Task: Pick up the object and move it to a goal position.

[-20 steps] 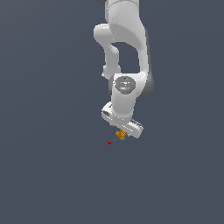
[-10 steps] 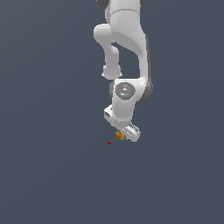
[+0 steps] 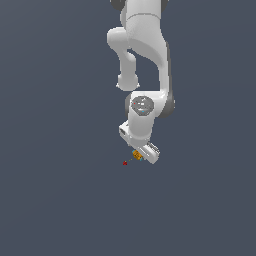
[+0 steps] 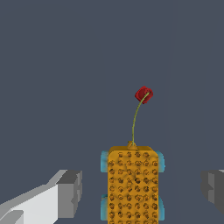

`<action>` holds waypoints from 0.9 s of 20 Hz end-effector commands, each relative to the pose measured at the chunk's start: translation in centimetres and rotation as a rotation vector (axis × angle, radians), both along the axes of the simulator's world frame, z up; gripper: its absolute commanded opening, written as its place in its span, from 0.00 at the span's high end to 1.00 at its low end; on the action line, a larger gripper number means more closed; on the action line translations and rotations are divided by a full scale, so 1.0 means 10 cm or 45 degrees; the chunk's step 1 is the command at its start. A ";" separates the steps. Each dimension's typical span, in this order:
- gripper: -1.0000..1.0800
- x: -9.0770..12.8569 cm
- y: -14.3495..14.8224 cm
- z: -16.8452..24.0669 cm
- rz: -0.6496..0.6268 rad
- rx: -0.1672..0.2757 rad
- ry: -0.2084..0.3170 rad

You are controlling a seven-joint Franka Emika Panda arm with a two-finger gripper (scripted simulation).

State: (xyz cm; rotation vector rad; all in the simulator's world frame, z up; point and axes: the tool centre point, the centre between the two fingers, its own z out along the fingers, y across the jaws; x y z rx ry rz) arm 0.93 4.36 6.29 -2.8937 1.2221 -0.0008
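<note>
Pincer (image 4: 139,188) wide around block (image 4: 132,183), untouching

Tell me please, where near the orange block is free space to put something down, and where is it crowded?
Free: the grey ground on the exterior view's left of the red blob, and all of it on the exterior view's right of the gripper. Crowded: around the orange block, with grey fingers open on both sides and a thin line running to the blob.

A flat, featureless dark slate-grey backdrop (image 3: 50,200) fills everything
</note>
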 end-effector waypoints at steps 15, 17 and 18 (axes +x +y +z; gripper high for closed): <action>1.00 0.00 0.00 -0.48 -0.006 0.000 0.001; 1.00 0.00 0.00 -0.48 -0.006 0.000 0.001; 1.00 0.00 0.00 -0.48 -0.006 0.000 0.001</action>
